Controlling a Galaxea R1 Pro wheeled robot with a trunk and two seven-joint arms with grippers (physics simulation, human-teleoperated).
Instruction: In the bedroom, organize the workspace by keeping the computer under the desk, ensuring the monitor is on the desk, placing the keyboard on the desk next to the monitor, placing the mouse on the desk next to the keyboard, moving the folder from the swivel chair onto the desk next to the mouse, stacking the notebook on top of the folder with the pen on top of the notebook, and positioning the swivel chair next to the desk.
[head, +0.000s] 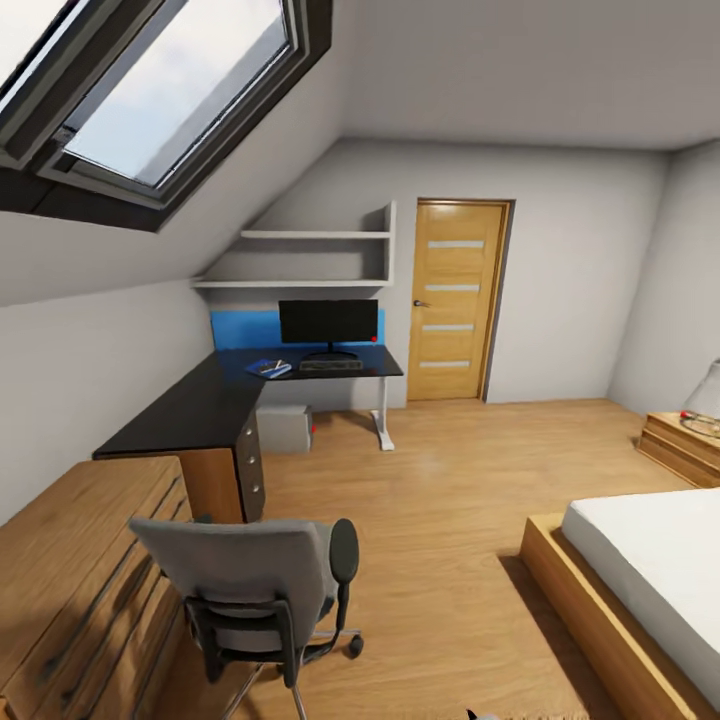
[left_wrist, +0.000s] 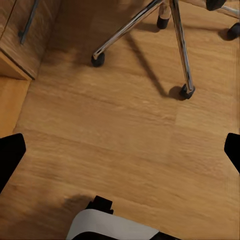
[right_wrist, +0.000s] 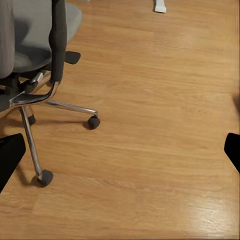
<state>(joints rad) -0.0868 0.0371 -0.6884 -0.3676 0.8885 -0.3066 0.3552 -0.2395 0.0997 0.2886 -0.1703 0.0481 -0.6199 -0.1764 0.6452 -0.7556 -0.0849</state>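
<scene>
Chair (head: 262, 590) sits close in front of the robot, toward its left side, back turned to the camera, just beside the wooden dresser (head: 70, 580) and well apart from the working end of the desk (head: 200, 400). My read: chair positioning is what's left, and the push runs forward, away from the robot toward the desk's drawer unit (head: 250, 465). Right arm looks nearer: the left wrist view has only the chrome star base (left_wrist: 175, 45) and castors further ahead, while in the right wrist view the chair (right_wrist: 35, 55) stands close, off to one side. Both grippers, left (left_wrist: 120, 150) and right (right_wrist: 120, 150), are spread wide, fingertips at the frame edges, nothing between them. On the far desk run: monitor (head: 328, 325) upright, keyboard (head: 330, 366) just in front of it, folder (head: 268, 368) to its left with something pale on top. Computer (head: 284, 428) is on the floor under the desk. Can't make out the mouse, notebook or pen at this range; too small. Chair seat top is hidden behind the backrest, so can't tell if anything is left on it.
</scene>
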